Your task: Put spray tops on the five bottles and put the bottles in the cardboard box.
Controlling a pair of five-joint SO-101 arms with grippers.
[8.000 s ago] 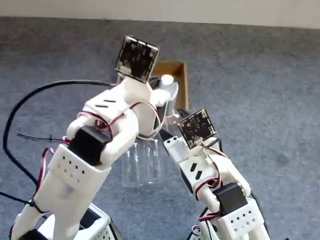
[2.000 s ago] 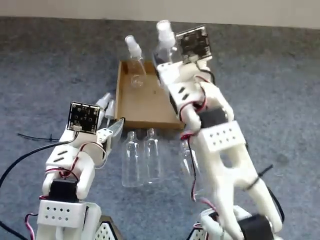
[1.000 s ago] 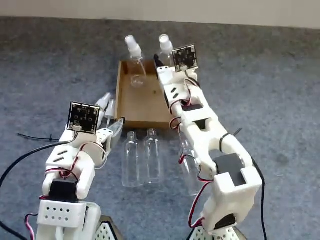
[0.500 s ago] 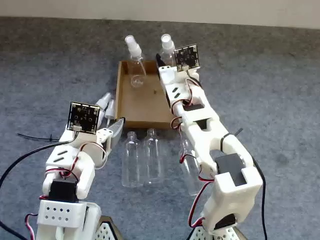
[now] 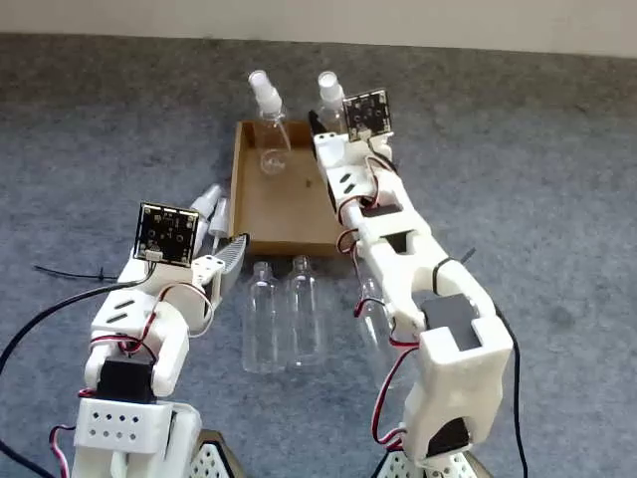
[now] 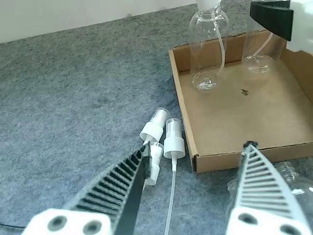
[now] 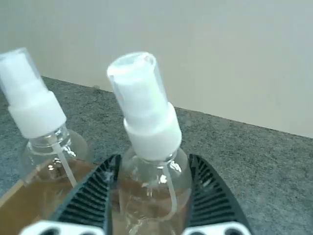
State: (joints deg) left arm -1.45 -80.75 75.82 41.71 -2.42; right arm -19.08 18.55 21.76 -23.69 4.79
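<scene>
over the far corner of the cardboard box (image 5: 294, 204), the right gripper (image 7: 155, 166) clasps a capped bottle (image 7: 146, 122) upright, a second capped bottle (image 5: 269, 139) standing just beside its jaws; the left gripper (image 6: 197, 147) hangs wide open, loose spray tops (image 6: 166, 139) lying just ahead of its tips.

Cardboard box (image 5: 284, 214), capped bottle (image 5: 269, 134) standing inside, right gripper (image 5: 320, 127) at second capped bottle (image 5: 327, 88) beside it, three uncapped bottles (image 5: 261, 319) lying near, left gripper (image 5: 227, 261) by spray tops (image 5: 211, 204).
</scene>
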